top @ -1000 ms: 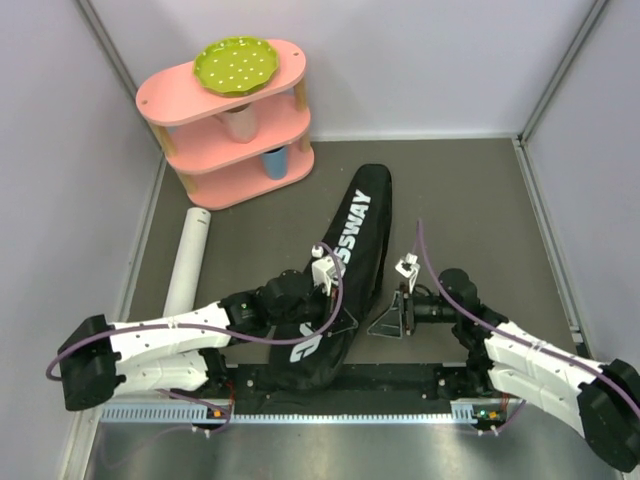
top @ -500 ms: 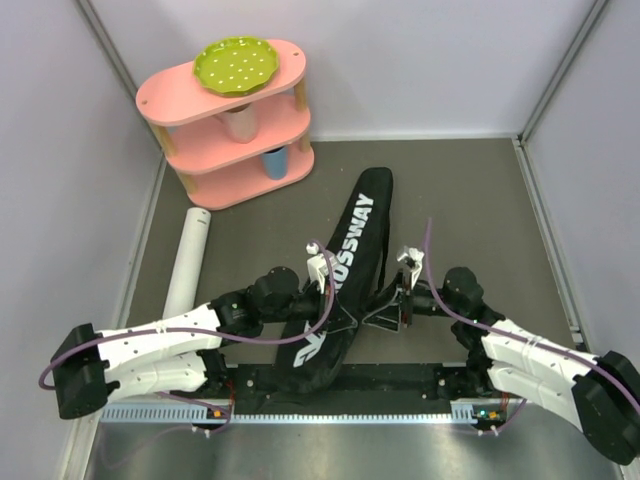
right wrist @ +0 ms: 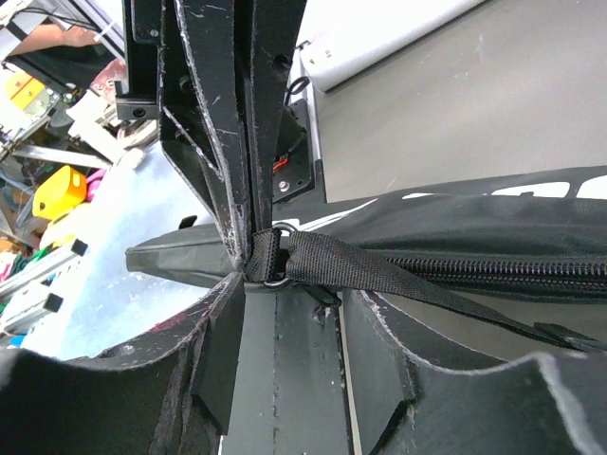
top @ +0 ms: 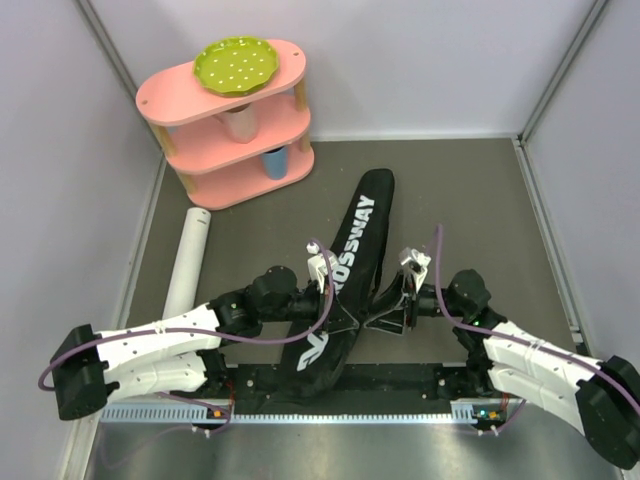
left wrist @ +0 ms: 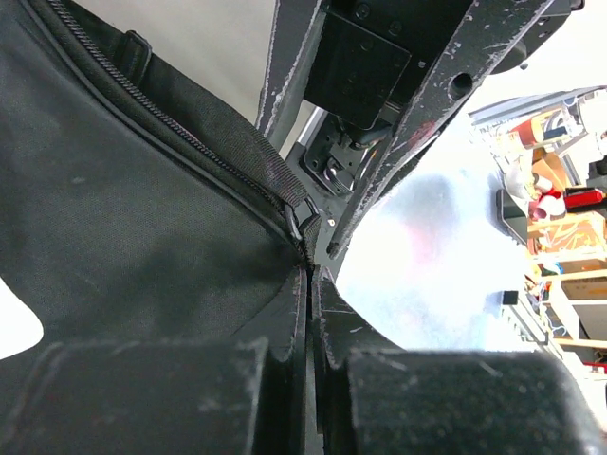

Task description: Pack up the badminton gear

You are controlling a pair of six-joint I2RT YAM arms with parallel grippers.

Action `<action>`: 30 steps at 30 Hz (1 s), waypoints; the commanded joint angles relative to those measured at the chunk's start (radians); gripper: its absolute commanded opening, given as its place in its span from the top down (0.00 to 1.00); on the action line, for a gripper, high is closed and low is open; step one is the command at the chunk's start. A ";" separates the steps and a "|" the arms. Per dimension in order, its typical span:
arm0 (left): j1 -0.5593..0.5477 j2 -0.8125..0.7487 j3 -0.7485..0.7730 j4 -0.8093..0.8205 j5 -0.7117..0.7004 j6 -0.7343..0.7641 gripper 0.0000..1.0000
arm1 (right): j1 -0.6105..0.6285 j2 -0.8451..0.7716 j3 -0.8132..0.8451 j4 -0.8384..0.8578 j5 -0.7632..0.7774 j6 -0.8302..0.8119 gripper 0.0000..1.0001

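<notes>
The black "CROSSWAY" bag (top: 352,240) lies diagonally on the grey table, zipped along the edge seen in the left wrist view (left wrist: 123,218). My left gripper (top: 352,318) is shut on the bag's webbing strap loop, at its metal ring (left wrist: 311,270). My right gripper (top: 385,318) is open, and its fingers straddle the same strap (right wrist: 379,270) and ring at the bag's right edge (right wrist: 493,223); the two grippers nearly touch. The white tube (top: 188,258) lies to the left of the bag. Rackets and shuttlecocks are out of view.
The pink three-tier shelf (top: 265,125) with the green dotted plate (top: 236,63) stands at the back left, with cups on its lower tiers. Grey walls enclose the table on three sides. A metal rail (top: 300,412) runs along the near edge.
My right gripper has risen slightly at the bag's edge and now meets my left gripper. My left gripper rose slightly.
</notes>
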 commanded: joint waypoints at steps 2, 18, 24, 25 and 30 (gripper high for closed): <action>0.003 -0.040 0.003 0.103 0.038 -0.003 1.00 | 0.029 0.029 0.001 0.142 -0.036 -0.007 0.56; 0.006 -0.052 -0.006 0.104 0.041 -0.011 1.00 | 0.069 -0.006 0.018 0.113 0.033 -0.027 0.78; 0.009 -0.058 -0.013 0.109 0.040 -0.012 1.00 | 0.069 -0.025 0.018 0.099 0.039 -0.016 0.86; 0.009 -0.058 -0.009 0.107 0.040 -0.011 1.00 | 0.071 -0.028 0.018 0.096 0.042 -0.018 0.89; 0.011 -0.075 -0.002 0.080 0.029 -0.003 1.00 | 0.069 -0.043 0.022 0.032 0.076 -0.039 1.00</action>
